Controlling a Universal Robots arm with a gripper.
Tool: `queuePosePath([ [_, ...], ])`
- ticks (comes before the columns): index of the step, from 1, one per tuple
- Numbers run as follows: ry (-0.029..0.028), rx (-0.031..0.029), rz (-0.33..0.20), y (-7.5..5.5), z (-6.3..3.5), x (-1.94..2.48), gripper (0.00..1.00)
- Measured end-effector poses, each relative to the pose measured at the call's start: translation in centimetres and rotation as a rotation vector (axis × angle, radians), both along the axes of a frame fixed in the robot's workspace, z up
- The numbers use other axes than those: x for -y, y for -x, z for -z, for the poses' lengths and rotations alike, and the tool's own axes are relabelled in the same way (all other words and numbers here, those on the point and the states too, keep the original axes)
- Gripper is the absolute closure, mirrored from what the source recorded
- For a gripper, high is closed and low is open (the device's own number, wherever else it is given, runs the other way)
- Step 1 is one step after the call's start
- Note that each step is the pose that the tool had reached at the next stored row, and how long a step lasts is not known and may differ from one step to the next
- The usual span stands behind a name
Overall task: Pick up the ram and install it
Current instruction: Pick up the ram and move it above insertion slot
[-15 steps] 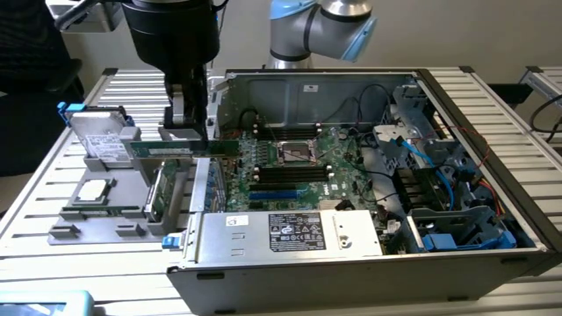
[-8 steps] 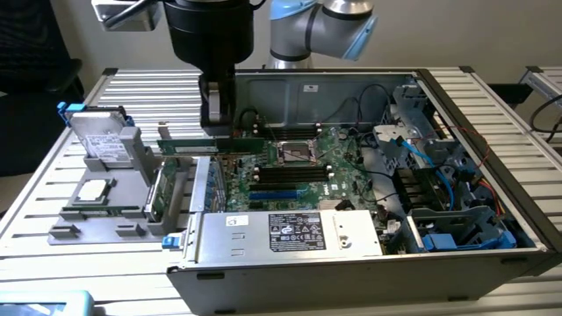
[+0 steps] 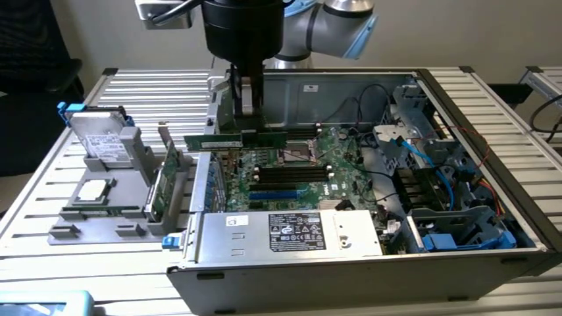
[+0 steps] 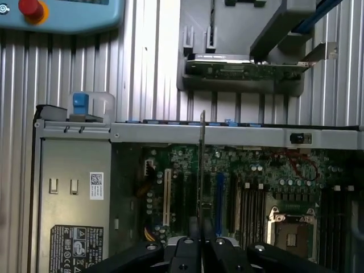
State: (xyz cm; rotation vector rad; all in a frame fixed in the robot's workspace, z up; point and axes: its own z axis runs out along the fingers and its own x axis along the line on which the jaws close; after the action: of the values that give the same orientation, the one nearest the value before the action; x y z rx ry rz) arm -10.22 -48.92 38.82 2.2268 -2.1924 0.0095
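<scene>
The open computer case (image 3: 351, 276) on the slatted counter (image 3: 149, 85) is seen in the exterior view from high up at middling range, angled down from the 6 o'clock side toward the arm (image 3: 338, 20) at 12 o'clock; the wrist view is taken from just above the jaws, straight down along the edge-on ram (image 4: 202, 165), close over the motherboard (image 4: 256, 170); the motherboard, the labelled power supply (image 4: 74, 165), the grey holder (image 4: 239, 85) and the counter are shared by both views.

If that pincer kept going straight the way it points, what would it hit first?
Probably the motherboard: the pincer holds the ram above it, so the ram would touch first. Depth is unclear.
</scene>
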Motion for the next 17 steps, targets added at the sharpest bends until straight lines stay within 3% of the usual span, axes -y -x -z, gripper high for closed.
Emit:
queuePosePath([
  [6,0.0080,0.0081,0.000,-2.6,0.39,-1.14,0.87],
  [10,0.0094,0.0096,0.000,-4.3,0.82,-1.79,0.87],
  [17,0.0095,0.0110,0.000,-6.2,1.54,-4.00,0.87],
])
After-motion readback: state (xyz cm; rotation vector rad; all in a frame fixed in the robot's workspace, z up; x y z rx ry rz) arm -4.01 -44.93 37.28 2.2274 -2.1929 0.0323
